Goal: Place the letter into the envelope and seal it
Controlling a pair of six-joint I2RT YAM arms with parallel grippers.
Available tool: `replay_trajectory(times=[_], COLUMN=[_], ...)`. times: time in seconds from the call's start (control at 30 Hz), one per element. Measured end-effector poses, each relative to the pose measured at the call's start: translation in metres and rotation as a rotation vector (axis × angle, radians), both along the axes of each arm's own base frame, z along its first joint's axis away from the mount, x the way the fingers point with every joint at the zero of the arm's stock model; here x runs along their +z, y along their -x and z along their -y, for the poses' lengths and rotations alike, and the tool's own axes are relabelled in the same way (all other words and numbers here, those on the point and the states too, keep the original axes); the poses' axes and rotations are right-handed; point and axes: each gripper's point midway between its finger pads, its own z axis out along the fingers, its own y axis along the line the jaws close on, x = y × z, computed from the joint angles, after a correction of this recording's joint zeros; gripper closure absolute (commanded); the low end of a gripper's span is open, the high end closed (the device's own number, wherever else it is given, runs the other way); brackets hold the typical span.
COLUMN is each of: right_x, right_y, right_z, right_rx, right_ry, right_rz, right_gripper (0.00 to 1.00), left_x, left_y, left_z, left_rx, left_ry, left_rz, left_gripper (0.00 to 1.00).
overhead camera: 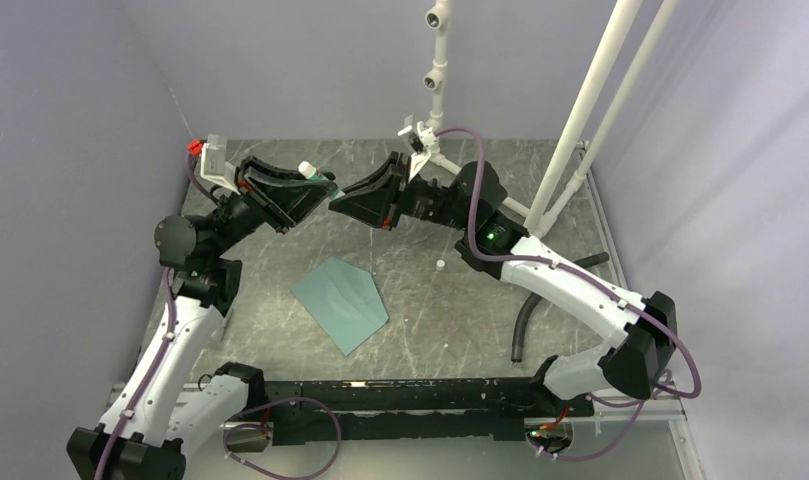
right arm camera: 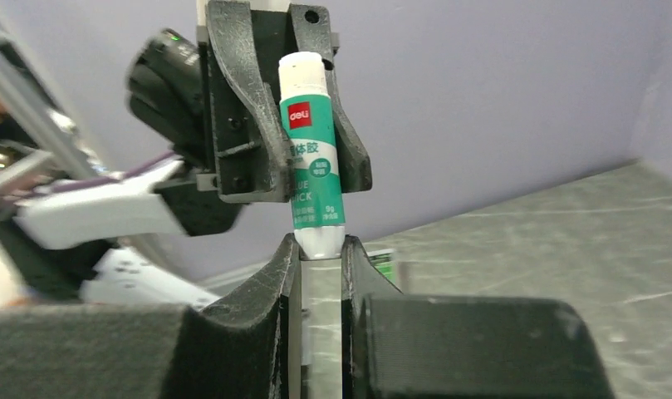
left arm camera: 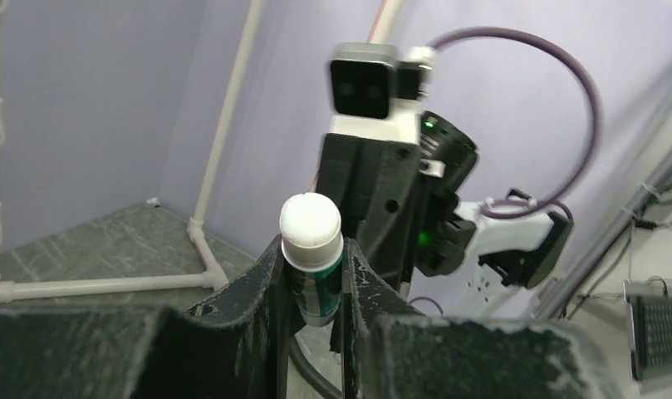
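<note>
I see both arms raised, wrists facing: left pincer (left arm camera: 311, 270) clamps a green-and-white plastic glue stick (right arm camera: 313, 145); right pincer (right arm camera: 320, 252) pinches its white end, above the teal paper envelope (overhead camera: 341, 303).

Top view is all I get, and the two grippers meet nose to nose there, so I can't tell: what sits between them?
Observer: A green-and-white glue stick, clamped around its middle by the left gripper.
Operator: Does the right one have it too?
Observer: Yes. The right gripper pinches the white end nearest it.
Operator: Which end faces the left wrist?
Observer: The other white end, next to a red logo.
</note>
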Motion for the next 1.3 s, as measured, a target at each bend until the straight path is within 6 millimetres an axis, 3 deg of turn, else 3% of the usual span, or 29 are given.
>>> replay_trajectory(times=[0.23, 0.57, 0.67, 0.73, 0.83, 1.1, 1.3], right_x=[0.003, 0.015, 0.016, 0.017, 0.019, 0.028, 0.025], right_y=[0.015, 0.020, 0.020, 0.020, 0.011, 0.000, -0.006], right_z=[0.004, 0.003, 0.004, 0.004, 0.006, 0.024, 0.017], right_rx=[0.216, 0.470, 0.488, 0.475, 0.388, 0.066, -0.170], right_ry=[-0.149, -0.361, -0.376, -0.375, -0.366, -0.256, -0.128], right_rz=[-0.332, -0.620, -0.646, -0.627, -0.557, -0.161, 0.167], right_gripper=[1.00, 1.00, 0.70, 0.49, 0.34, 0.29, 0.28], left_x=[0.002, 0.015, 0.016, 0.017, 0.016, 0.017, 0.011], left_y=[0.015, 0.022, 0.021, 0.021, 0.018, -0.002, -0.029], left_z=[0.008, 0.009, 0.009, 0.008, 0.006, -0.010, -0.006], left_rx=[-0.082, -0.113, -0.106, -0.098, -0.076, 0.049, -0.004], left_ry=[-0.064, -0.108, -0.101, -0.095, -0.079, 0.036, 0.144], left_rz=[0.130, 0.268, 0.270, 0.265, 0.207, -0.072, -0.371], left_gripper=[0.98, 0.98, 0.98, 0.97, 0.97, 0.98, 0.98])
